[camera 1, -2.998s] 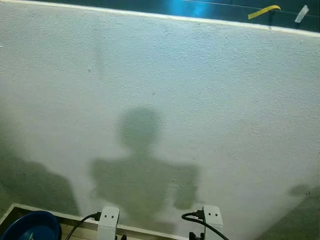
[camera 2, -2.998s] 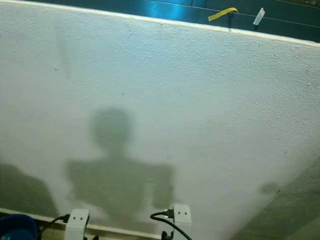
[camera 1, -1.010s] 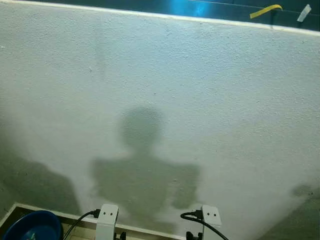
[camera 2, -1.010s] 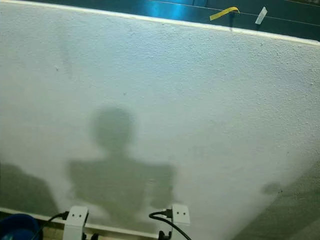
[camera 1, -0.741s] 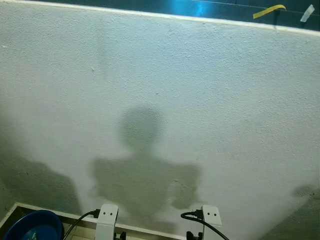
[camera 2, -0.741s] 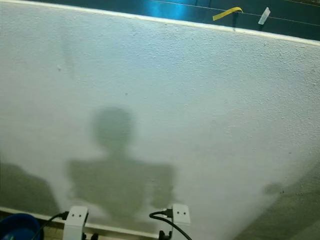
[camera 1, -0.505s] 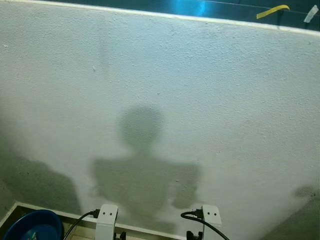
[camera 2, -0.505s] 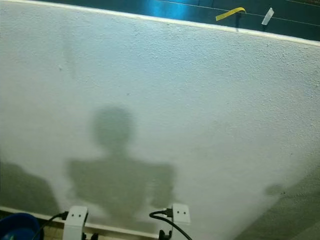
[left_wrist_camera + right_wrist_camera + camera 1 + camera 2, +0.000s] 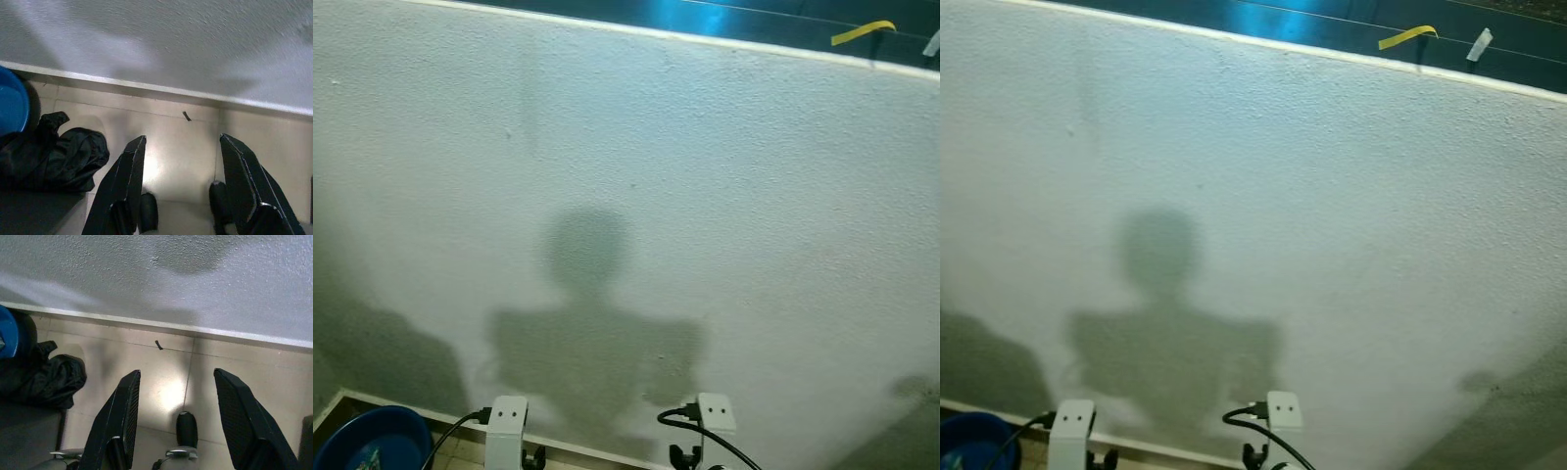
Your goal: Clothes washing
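Right now we face a white wall [image 9: 705, 176] at close range, our own shadow [image 9: 592, 333] on it. Both arms hang low over the tiled floor [image 9: 176, 142]. Our left hand [image 9: 183, 181] is spread wide and holds nothing; our right hand [image 9: 178, 416] is spread wide too, also bare.

Our task's thing is the dark cloth [image 9: 54, 156], a crumpled black heap on the floor close to the skirting. It lies at about 9 o'clock from the left hand and about 10 o'clock from the right. Just beyond it, at the floor's left edge, stands the blue tub [image 9: 372, 441], touching or just beside the heap.

We judge no washing step begun: the cloth lies outside the tub. The heap's long axis seems to run roughly along the wall. Our left hand looks nearer, so it should swing left and down.
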You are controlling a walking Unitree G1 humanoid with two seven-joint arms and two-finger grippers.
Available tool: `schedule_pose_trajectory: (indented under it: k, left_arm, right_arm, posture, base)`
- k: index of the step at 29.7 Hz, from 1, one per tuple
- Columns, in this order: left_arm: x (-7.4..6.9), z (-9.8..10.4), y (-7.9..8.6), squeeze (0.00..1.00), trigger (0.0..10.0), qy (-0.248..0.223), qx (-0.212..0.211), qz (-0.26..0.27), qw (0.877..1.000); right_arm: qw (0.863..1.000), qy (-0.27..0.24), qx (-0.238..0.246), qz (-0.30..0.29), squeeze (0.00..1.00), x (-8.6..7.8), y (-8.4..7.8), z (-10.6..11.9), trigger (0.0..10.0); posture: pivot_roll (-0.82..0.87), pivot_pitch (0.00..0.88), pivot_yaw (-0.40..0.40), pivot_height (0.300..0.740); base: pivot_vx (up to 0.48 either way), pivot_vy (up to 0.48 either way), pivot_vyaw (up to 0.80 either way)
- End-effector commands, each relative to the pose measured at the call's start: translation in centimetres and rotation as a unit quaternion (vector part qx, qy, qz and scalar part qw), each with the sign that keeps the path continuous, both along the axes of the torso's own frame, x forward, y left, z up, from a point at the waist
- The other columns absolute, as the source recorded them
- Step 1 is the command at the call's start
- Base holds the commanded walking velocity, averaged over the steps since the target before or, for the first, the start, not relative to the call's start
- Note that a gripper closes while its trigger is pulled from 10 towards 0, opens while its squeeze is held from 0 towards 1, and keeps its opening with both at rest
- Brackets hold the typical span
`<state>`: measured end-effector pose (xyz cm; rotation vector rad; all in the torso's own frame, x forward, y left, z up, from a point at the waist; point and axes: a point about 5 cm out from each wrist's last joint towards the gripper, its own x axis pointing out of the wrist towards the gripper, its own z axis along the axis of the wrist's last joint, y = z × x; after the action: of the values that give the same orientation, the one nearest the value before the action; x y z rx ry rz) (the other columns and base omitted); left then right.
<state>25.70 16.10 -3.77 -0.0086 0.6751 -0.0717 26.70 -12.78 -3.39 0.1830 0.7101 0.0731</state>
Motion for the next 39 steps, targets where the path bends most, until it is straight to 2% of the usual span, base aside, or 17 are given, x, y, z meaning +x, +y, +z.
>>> schedule_pose_trajectory:
  k: [1,6,13,19,23,26,29,39]
  left_arm:
    - [-0.6,-0.5,-0.6,0.00,10.0,0.015,0.003,-0.019,1.000]
    - [-1.1,-0.9,-0.5,0.00,10.0,0.028,-0.001,-0.021,0.999]
    - [-1.1,-0.9,-0.8,0.00,10.0,0.021,0.015,-0.040,0.999]
    - [-1.5,-1.2,-0.6,0.00,10.0,0.027,0.010,-0.031,0.999]
    - [-1.4,-1.0,-0.3,0.00,10.0,0.024,0.009,-0.017,1.000]
    - [-1.3,-1.0,-0.3,0.00,10.0,0.022,0.009,-0.018,1.000]
    - [-1.4,-1.1,-0.9,0.00,10.0,0.025,0.013,-0.042,0.999]
    - [-1.5,-1.1,-0.5,0.00,10.0,0.023,0.012,-0.031,0.999]
  right_arm:
    - [1.000,0.015,0.005,-0.012,0.00,-0.7,-0.2,-0.6,10.0]
    - [1.000,0.013,-0.013,0.012,0.00,-0.8,-0.1,-0.6,10.0]
    - [0.999,0.016,0.006,-0.040,0.00,-1.3,-1.0,-1.0,10.0]
    - [1.000,0.017,-0.008,-0.017,0.00,-1.6,-0.7,-1.2,10.0]
    - [0.999,0.020,-0.001,-0.032,0.00,-1.7,-0.9,-1.3,10.0]
    - [0.999,0.020,-0.001,-0.035,0.00,-1.7,-1.0,-1.3,10.0]
    - [0.999,0.020,-0.003,-0.040,0.00,-2.0,-1.1,-1.5,10.0]
    - [0.999,0.018,-0.007,-0.027,0.00,-1.9,-0.7,-1.4,10.0]
  posture:
    - [0.03,0.000,-0.044,0.740]
    - [0.01,0.005,-0.029,0.740]
    - [0.00,0.013,-0.003,0.740]
    - [0.00,0.012,-0.003,0.740]
    - [0.00,0.014,0.010,0.740]
    - [-0.01,0.014,0.014,0.740]
    - [-0.01,0.006,0.011,0.740]
    - [0.00,0.000,0.002,0.740]
  base:
    - [0.000,0.000,0.00]
    - [0.000,0.000,0.00]
    - [0.000,0.000,0.00]
    - [0.000,0.000,0.00]
    - [0.000,0.000,0.00]
    - [0.000,0.000,0.00]
    - [0.000,0.000,0.00]
    - [0.000,0.000,0.00]
